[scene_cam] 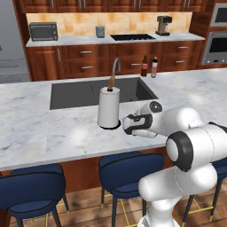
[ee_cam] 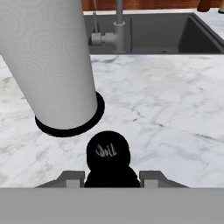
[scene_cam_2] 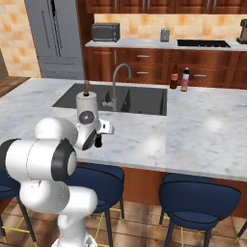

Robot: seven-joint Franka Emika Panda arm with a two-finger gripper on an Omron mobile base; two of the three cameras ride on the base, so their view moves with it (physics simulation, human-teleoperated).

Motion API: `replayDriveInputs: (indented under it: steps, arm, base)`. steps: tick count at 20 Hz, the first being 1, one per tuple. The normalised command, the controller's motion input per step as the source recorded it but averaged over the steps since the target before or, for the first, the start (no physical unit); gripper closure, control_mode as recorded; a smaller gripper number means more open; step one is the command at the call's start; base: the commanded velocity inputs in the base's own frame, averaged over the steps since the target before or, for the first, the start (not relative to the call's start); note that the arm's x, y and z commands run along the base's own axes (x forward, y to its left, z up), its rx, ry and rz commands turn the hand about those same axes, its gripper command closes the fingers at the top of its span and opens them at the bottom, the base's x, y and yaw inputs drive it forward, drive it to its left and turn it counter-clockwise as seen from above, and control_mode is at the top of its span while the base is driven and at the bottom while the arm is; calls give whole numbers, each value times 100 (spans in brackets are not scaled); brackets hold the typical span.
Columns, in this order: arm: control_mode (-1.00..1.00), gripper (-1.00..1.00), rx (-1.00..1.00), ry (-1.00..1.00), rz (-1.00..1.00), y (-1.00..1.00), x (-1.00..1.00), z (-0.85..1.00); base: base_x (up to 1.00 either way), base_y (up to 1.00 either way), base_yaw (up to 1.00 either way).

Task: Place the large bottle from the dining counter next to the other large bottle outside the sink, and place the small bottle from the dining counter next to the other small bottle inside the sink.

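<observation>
White paper towel roll on a black base (ee_cam: 52, 65) stands just left of the small black bottle (ee_cam: 107, 153), which the gripper (ee_cam: 111, 178) pinches low over the marble dining counter (ee_cam: 166, 118). Swinging left could topple the roll; rightward, a weak pinch risks dropping the bottle short of the dark grey sink (ee_cam: 175, 37).

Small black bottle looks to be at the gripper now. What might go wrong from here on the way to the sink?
1. The paper towel roll stands right beside the small black bottle and between it and the sink; a straight move could knock it over.
2. The gripper seems to hold the bottle high, near its cap, so it might tilt or slip when lifted.
3. The faucet rises at the sink's near edge; a low approach could clip it.
</observation>
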Motion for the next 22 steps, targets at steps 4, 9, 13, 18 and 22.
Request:
replayDriveInputs:
  steps: [4,9,13,18,22]
  arm:
    - [-100,100,0,0,0,6,0,0]
    - [100,100,0,0,0,2,0,0]
    - [100,100,0,0,0,0,0,0]
    - [100,100,0,0,0,0,0,0]
    - [100,100,0,0,0,0,0,0]
  base:
    - [0,0,0]
    - [0,18,0]
    - [-22,69,0]
    - [-43,84,0]
    - [-35,89,0]
